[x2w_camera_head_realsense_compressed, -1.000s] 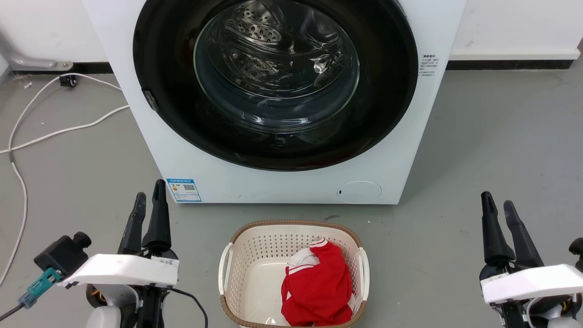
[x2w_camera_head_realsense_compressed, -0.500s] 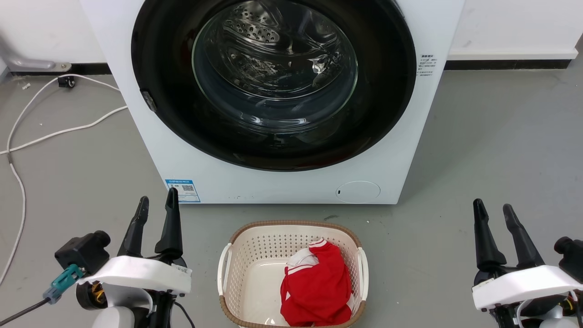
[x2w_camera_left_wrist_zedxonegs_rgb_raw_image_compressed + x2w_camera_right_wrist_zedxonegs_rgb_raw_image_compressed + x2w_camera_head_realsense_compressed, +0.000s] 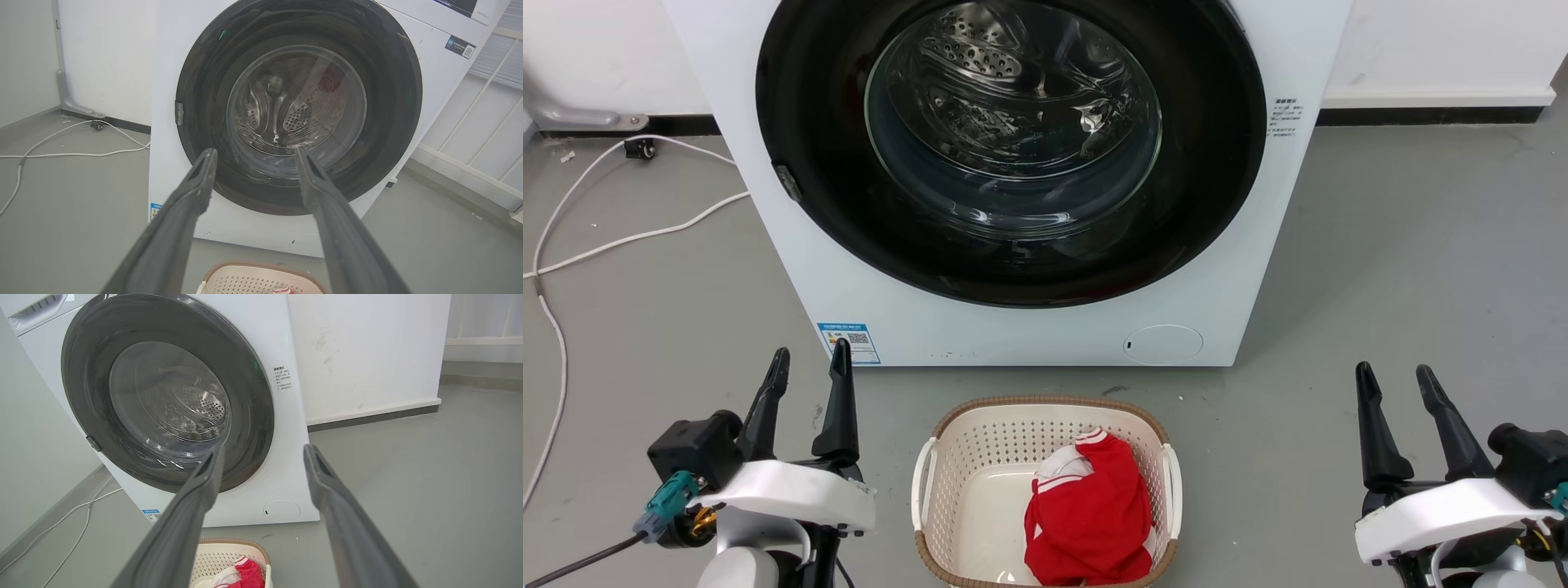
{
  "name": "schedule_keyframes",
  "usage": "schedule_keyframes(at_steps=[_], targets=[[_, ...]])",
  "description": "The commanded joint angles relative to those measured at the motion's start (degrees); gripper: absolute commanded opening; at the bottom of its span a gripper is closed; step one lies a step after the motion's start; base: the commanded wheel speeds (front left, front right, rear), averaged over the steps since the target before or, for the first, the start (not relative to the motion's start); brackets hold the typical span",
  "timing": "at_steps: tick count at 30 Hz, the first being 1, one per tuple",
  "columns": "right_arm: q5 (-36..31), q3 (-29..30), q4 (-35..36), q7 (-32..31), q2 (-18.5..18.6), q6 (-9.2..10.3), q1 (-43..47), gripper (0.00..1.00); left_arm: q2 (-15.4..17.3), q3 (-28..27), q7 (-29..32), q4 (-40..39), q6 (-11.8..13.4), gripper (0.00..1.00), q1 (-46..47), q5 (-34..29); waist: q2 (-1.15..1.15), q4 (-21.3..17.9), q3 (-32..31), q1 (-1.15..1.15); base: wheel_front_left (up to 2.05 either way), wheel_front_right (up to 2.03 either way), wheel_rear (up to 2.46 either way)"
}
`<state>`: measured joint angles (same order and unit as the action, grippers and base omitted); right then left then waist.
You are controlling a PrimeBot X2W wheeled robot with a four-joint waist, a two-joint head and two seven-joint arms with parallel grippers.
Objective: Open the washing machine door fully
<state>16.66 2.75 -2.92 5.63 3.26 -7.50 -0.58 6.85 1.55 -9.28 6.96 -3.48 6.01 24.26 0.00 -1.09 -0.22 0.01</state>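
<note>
The left claw (image 3: 810,351) hangs low at the left with its two dark fingers spread and nothing between them. The right claw (image 3: 1392,371) is the same at the right, open and empty. Between them a pale basket (image 3: 1045,402) stands on the grey floor (image 3: 1405,261), holding a red garment (image 3: 1090,523). A narrow strip of bare floor separates its far rim from the washing machine (image 3: 1013,331).

The washing machine door (image 3: 1010,139) lies flat against the machine's white front, closed and facing straight out toward the robot. Being round, it has no long axis. Its black rim reaches nearly to both side edges of the machine. A small grey tab (image 3: 786,181) sits on the rim's left edge, and a round white flap (image 3: 1164,345) is below at the right. The floor to the right of the machine is open. To the left a white cable (image 3: 637,237) trails across it. A white wall (image 3: 1437,41) stands behind.
</note>
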Motion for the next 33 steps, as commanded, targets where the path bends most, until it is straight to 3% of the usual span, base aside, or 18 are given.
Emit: schedule_keyframes(at_steps=[1,23,33], targets=[[-1.60,-0.10,0.40,0.51,-0.12,0.01,-0.38,1.00,0.54,0.26,-0.46,-0.67,0.23,1.00,0.93,-1.38,0.00,0.00,0.00,0.00,0.00,0.00,0.00],[-10.87,-0.63,1.48,2.17,-0.31,0.02,0.62,1.00,1.27,1.37,-3.21,-2.02,2.19,1.00,-0.04,-11.60,0.00,-0.28,0.03,-0.01,0.00,0.00,0.00],[-13.73,-0.66,1.84,2.66,-0.38,0.02,1.14,1.00,0.91,1.12,-4.29,-1.76,1.89,1.00,-0.63,-15.26,0.00,-0.39,0.05,-0.01,0.00,0.00,0.00]])
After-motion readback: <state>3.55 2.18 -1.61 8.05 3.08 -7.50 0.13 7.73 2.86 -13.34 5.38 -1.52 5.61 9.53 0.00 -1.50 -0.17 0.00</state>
